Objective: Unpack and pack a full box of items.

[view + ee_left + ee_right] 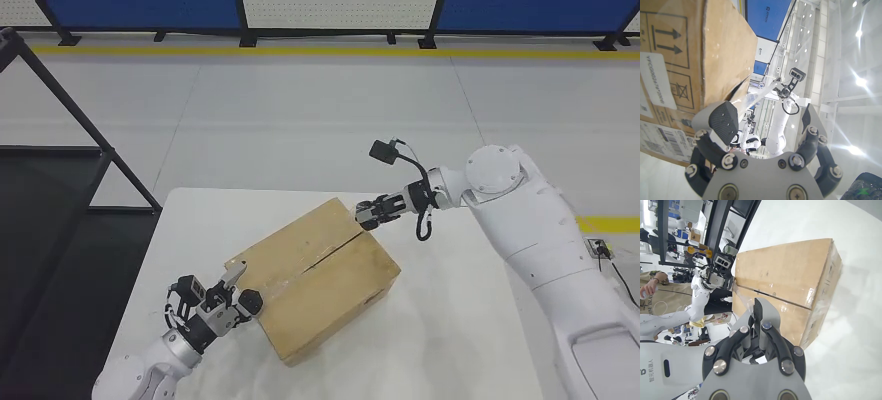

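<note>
Watch the tape (745, 298) first. Your right fingers (758, 311) are pinched shut on one end of a clear strip. It runs, lifted off the box (320, 280), to the other end of the seam (776, 297), where it looks stuck down. If you pull too steeply or too fast, I judge it may tear short and leave a stub on the cardboard. It may also drag the whole box across the tabletop (470, 330), since nothing clamps it. The strip could sag and re-stick to the lid, or cling to the pads when you try to let go.

Your left fingers (723, 119) are spread wide with nothing between them. One pad sits right at the box's top edge, at the end where the tape is anchored. It is so close that I cannot tell whether it touches. The other finger stands in open air, apart from the cardboard. That is at best a brace, not a hold, so a sideways tug from the right could swing the box off it.

The box lies closed near the middle of the tabletop, turned at an angle, its flaps meeting along the seam. The right fingers hover just beside one end of the seam. The left fingers are at the opposite end, by the labelled side.
</note>
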Action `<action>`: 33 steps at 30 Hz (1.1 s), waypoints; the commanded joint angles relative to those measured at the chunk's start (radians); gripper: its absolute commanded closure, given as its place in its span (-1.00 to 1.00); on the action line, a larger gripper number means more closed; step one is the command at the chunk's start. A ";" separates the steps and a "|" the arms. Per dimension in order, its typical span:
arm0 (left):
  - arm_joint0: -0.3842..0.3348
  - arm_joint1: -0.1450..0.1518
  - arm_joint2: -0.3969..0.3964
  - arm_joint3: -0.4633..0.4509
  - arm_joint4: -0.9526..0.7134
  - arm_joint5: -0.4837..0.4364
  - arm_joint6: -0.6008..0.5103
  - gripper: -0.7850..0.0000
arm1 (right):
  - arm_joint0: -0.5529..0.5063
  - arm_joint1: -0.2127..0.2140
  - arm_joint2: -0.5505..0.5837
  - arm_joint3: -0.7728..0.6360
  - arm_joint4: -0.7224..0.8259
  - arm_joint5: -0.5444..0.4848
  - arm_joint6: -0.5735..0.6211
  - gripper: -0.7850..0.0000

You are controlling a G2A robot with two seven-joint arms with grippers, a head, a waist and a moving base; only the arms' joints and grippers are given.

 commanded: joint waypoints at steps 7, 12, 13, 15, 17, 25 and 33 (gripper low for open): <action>0.011 0.001 -0.001 -0.007 -0.018 -0.016 0.023 -1.00 | 0.005 0.009 -0.018 -0.023 -0.016 0.046 0.039 1.00; 0.013 0.003 0.000 -0.007 -0.020 -0.016 0.026 -1.00 | 0.011 0.003 -0.029 0.019 -0.015 0.084 0.051 1.00; 0.014 0.004 0.001 -0.007 -0.020 -0.015 0.027 -1.00 | 0.012 0.002 -0.030 0.029 -0.018 0.090 0.045 1.00; 0.014 0.005 0.003 -0.008 -0.016 -0.014 0.025 -1.00 | 0.013 -0.001 -0.035 0.041 -0.024 0.098 0.032 1.00; 0.014 0.006 0.005 -0.009 -0.014 -0.013 0.025 -1.00 | 0.015 -0.005 -0.042 0.053 -0.033 0.109 0.017 1.00; 0.022 0.009 0.004 -0.016 -0.014 -0.011 0.022 -1.00 | 0.026 -0.027 -0.082 0.091 -0.066 0.160 0.020 1.00; 0.021 0.013 0.008 -0.015 -0.012 -0.002 0.015 -1.00 | 0.040 -0.041 -0.098 0.132 -0.081 0.186 0.025 1.00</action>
